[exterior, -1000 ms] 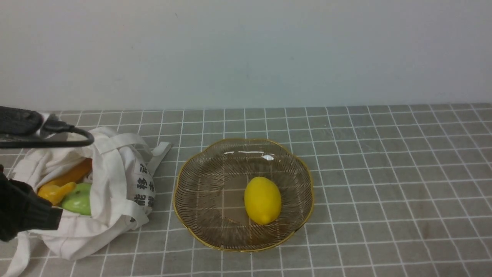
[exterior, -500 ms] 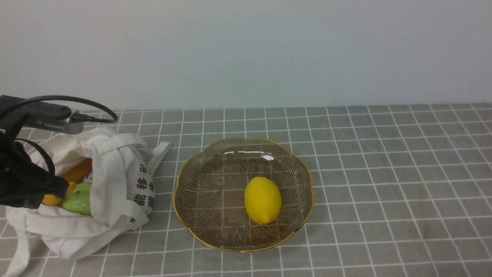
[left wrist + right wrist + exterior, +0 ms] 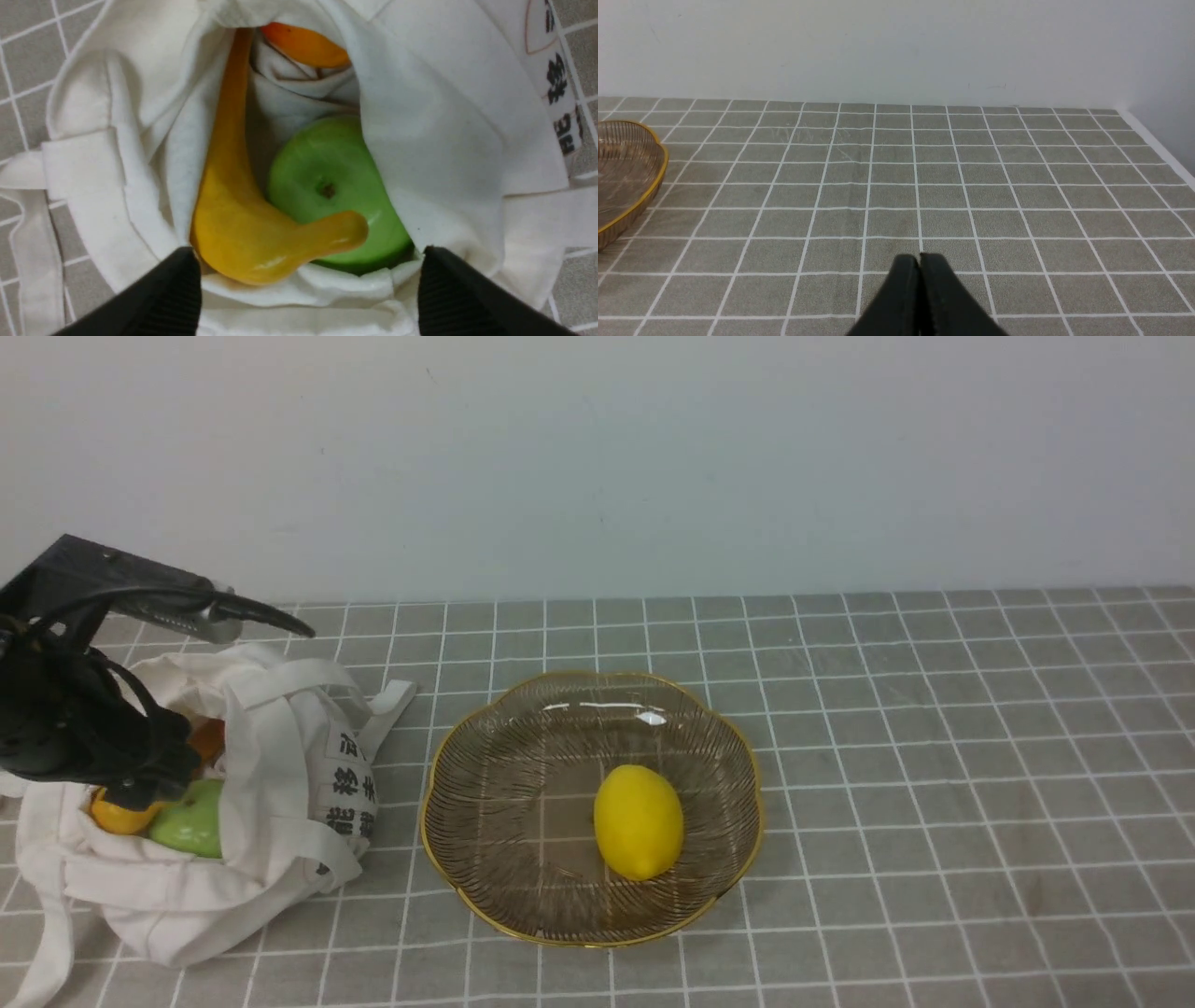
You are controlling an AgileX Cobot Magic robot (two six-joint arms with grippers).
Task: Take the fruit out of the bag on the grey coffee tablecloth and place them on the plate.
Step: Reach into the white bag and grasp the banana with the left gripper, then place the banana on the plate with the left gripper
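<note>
The banana (image 3: pixel 233 200), the green apple (image 3: pixel 327 186) and the small orange fruit (image 3: pixel 303 44) are lying inside the bag (image 3: pixel 280 756) at the left of the grey coffee tablecloth (image 3: pixel 934 756), while the lemon (image 3: pixel 638 821) is already resting in the plate (image 3: pixel 422 821). The fruits are looking glossy, hard and probably light, so they are likely to be slipping under a loose pinch. The banana is lying uppermost, its stem across the apple, and its thick curved middle seems the surest hold, clear of the soft cloth. The left fingers (image 3: pixel 173 289) are standing spread wide over the bag's mouth, grasping nothing. The right fingers (image 3: pixel 906 289) are pressing together, empty, above bare cloth.
</note>
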